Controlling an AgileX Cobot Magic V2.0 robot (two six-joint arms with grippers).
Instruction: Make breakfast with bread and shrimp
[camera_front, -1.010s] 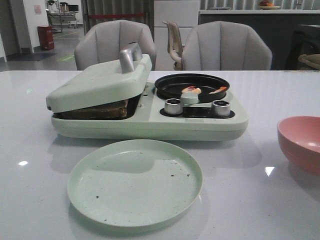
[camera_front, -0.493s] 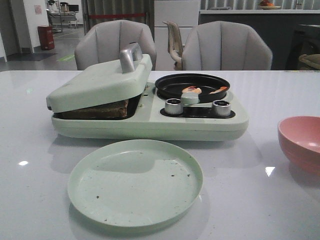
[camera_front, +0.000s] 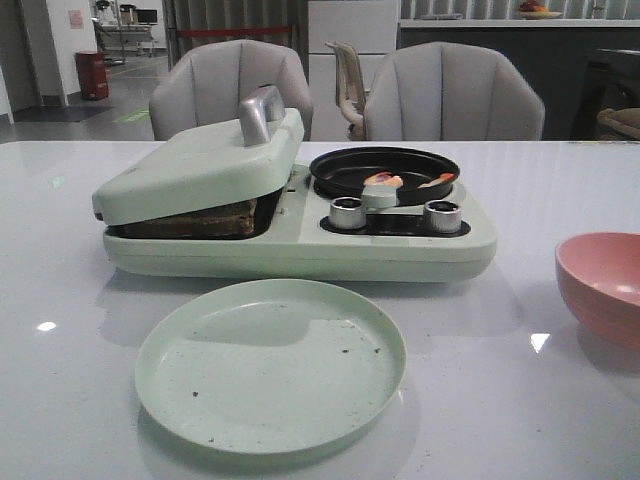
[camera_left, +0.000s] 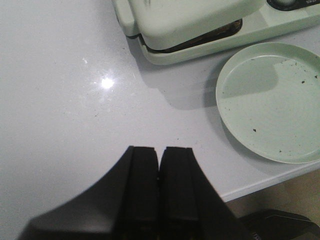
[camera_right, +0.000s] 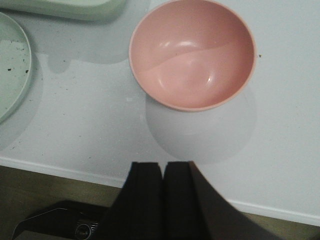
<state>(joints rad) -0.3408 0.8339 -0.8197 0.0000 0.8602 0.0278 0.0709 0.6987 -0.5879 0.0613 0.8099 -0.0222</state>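
Front view: bread (camera_front: 195, 220) lies flat under the lid (camera_front: 200, 165) — shrimp (camera_front: 385, 181) at 3 o'clock; left hand (camera_left: 159, 165) and right hand (camera_right: 163, 177) clenched, empty.

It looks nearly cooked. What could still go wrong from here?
The bread sits clamped under the tilted lid, so it may scorch or tear when lifted out. The shrimp are small and curled in the black pan, so they could slip from a gripper before reaching the green plate.
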